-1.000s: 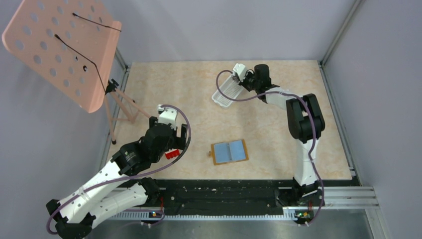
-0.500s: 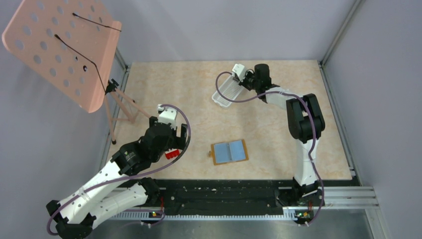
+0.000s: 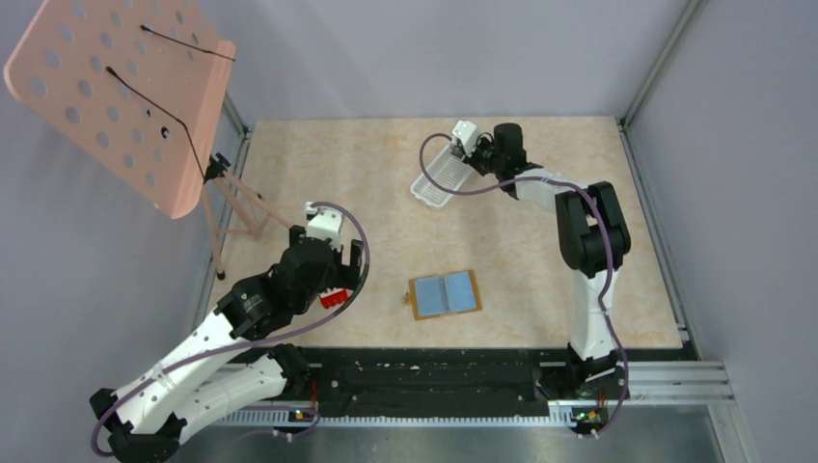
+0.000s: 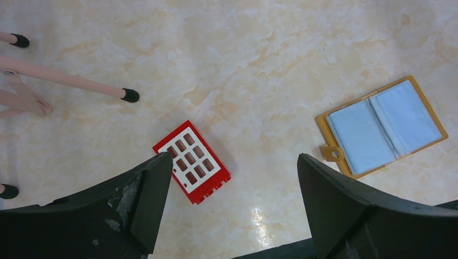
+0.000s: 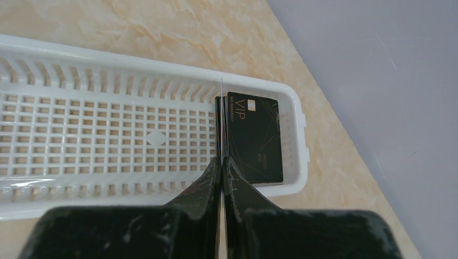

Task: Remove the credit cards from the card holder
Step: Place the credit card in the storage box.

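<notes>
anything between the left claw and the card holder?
Nothing visible. The left claw hangs open over the red grid block; the card holder lies open on the table further to its right, with no object between them.

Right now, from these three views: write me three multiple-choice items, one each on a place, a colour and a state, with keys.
1. Where does the black VIP card lie?
A on the bare tabletop; B in the white slotted tray; C propped against the wall.
2. What colour is the frame of the grid block?
A red; B green; C yellow.
3. The card holder is:
A folded shut; B standing on edge; C lying open flat.

Key:
B: the right wrist view shows the card flat inside one end of the tray.
A: the left wrist view shows a red frame around a white grid.
C: both pale blue panels face up.
</notes>
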Controlling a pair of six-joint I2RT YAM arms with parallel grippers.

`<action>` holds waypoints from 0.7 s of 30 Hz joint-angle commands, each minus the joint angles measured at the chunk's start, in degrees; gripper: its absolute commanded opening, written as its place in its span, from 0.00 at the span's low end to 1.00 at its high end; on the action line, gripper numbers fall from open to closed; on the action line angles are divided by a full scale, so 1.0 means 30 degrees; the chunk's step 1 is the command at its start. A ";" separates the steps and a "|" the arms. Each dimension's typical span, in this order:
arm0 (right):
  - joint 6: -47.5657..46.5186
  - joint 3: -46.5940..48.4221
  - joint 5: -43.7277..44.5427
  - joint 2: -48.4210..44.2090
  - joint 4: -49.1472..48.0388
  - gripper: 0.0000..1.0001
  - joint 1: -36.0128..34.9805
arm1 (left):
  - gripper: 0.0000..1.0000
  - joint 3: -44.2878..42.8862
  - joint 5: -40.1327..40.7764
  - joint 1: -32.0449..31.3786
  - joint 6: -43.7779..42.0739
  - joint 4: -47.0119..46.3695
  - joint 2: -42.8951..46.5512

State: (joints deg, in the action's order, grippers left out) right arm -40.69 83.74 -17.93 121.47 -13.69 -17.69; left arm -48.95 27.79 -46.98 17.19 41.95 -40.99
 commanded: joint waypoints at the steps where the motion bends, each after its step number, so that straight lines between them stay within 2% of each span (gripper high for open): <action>1: 0.3127 0.0328 -0.0825 -0.1703 -0.1100 0.00 0.0379 | 0.91 0.0137 -0.0269 0.0075 -0.0251 -0.0977 0.0356; 5: 0.6819 0.0307 -0.1452 -0.1934 -0.2143 0.00 0.0772 | 0.91 0.0187 -0.0422 0.0053 -0.0223 -0.1010 0.0474; 10: 1.2316 0.0283 0.0027 -0.1746 -0.2822 0.00 0.1276 | 0.91 0.0232 -0.0520 0.0065 -0.0222 -0.1035 0.0433; 13: 1.7268 0.1426 0.0238 -0.1163 -0.1769 0.00 0.1979 | 0.91 0.0236 -0.0489 0.0074 -0.0251 -0.1011 0.0368; 16: 2.1646 0.3001 0.1046 -0.0299 0.0697 0.00 0.2609 | 0.91 0.0203 -0.0421 0.0118 -0.0275 -0.0999 0.0337; 18: 2.4400 0.3200 0.0325 0.0140 0.0265 0.00 0.2930 | 0.91 0.0203 -0.0439 0.0218 -0.0259 -0.0992 0.0351; 21: 2.6912 0.2997 -0.0050 0.0664 -0.1110 0.00 0.3218 | 0.91 0.0201 -0.0540 0.0426 -0.0277 -0.1021 0.0340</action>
State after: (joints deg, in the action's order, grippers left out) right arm 21.58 90.87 -17.02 121.25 -14.09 -9.41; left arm -48.58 26.44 -46.59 16.75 41.50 -40.25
